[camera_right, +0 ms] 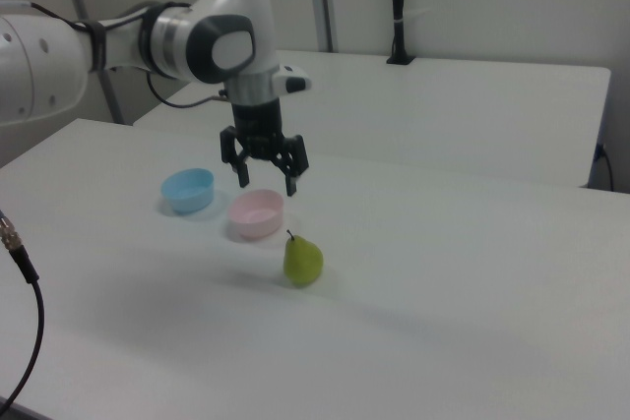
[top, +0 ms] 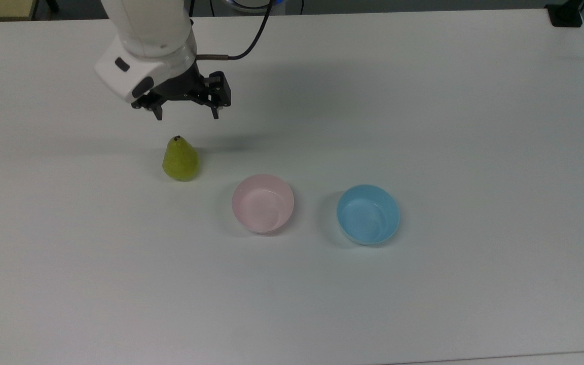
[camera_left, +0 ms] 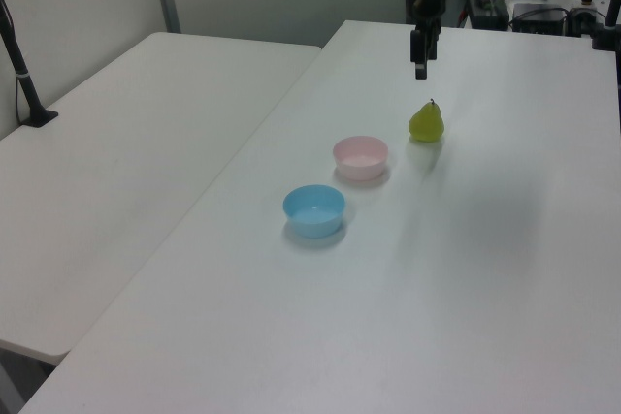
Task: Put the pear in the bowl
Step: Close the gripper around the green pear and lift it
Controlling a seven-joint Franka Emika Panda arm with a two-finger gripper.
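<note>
Approach step, nothing picked yet. My gripper [top: 186, 112] hangs above the table [top: 424, 101] with jaws spread wide and empty; in the top view it sits just on the far side of the pear [top: 181, 159], and in the right view [camera_right: 266, 180] it's above the pear [camera_right: 303, 260] and a bit to the right view's left, well clear of the stem. Left view has the gripper [camera_left: 420, 57] up over the pear [camera_left: 426, 122] too. Pear stands upright on the table, stem up, untouched. Pink bowl [top: 263, 203] is near it, toward the top view's right and a little closer to the camera; empty. Blue bowl [top: 368, 214] is further along on the top view's right, also empty, not the target. Same order in the left view: pear, pink bowl [camera_left: 361, 157], blue bowl [camera_left: 314, 210], running toward the camera. Next as I read it: shift over until the jaws straddle the pear's fat lower body, drop straight down, close there rather than on the tapered neck, since the skin looks smooth and the taper would likely squeeze it out. Then lift and carry a short hop to the pink bowl. Main risk: clipping the stem or top on descent and tipping it over.
</note>
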